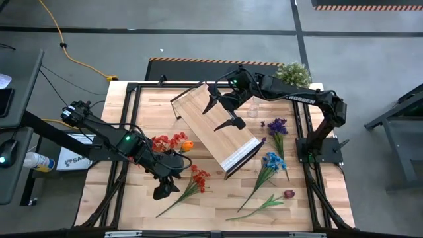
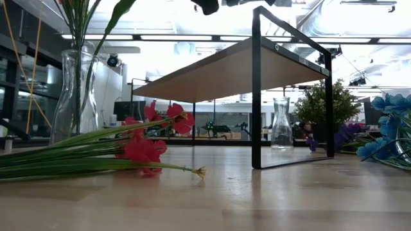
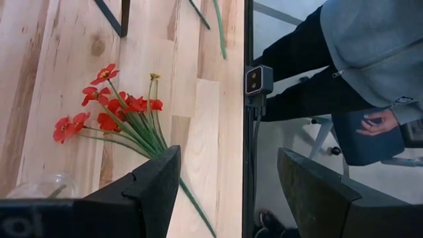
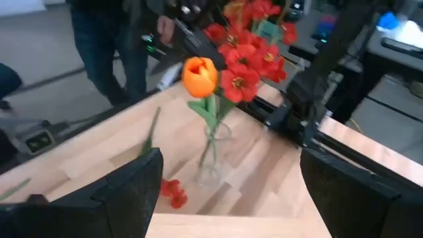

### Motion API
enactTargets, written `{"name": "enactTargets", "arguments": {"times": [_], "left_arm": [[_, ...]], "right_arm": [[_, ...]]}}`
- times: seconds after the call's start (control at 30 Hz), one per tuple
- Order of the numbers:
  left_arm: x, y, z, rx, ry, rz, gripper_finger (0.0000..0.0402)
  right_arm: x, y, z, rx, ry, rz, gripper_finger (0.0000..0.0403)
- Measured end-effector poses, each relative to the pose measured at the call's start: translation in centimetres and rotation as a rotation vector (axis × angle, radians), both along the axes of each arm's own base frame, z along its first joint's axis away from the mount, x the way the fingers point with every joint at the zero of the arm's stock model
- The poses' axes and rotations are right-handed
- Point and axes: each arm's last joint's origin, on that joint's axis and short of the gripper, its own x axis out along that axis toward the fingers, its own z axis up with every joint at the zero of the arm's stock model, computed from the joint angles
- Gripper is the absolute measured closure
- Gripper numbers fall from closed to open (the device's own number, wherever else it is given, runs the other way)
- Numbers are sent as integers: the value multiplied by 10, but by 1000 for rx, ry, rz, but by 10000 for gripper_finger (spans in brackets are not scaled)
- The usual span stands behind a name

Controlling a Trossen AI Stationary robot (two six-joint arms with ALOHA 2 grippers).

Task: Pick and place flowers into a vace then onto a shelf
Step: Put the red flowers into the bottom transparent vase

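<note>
while both wait | left claw (image 1: 165,186) open over flowers (image 1: 198,177) | right claw (image 1: 225,114) open over shelf (image 1: 215,125)

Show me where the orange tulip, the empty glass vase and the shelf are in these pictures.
orange tulip (image 4: 199,76), right wrist view, on the bloom.
empty glass vase (image 2: 281,125), low view, on the body.
shelf (image 1: 213,121), high view, on the wooden board.

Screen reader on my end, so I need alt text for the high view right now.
Seen from above, the left gripper hangs open over the table beside a red flower stem, and the right gripper is open above the tilted shelf. A vase holds red and orange flowers; blue, purple and dark red flowers lie loose.
</note>
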Motion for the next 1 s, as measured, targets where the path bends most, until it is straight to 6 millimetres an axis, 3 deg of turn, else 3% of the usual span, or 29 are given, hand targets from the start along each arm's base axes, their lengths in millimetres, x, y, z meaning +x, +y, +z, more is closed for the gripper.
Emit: {"name": "enactTargets", "arguments": {"times": [0.33, 1.0], "left_arm": [[0, 0, 0, 0, 0, 0, 119], [1, 0, 1, 9, -15, 13, 119]], "right_arm": [[16, -4, -23, 68, 55, 47, 59], [19, -3, -20, 94, 1, 91, 59]]}}
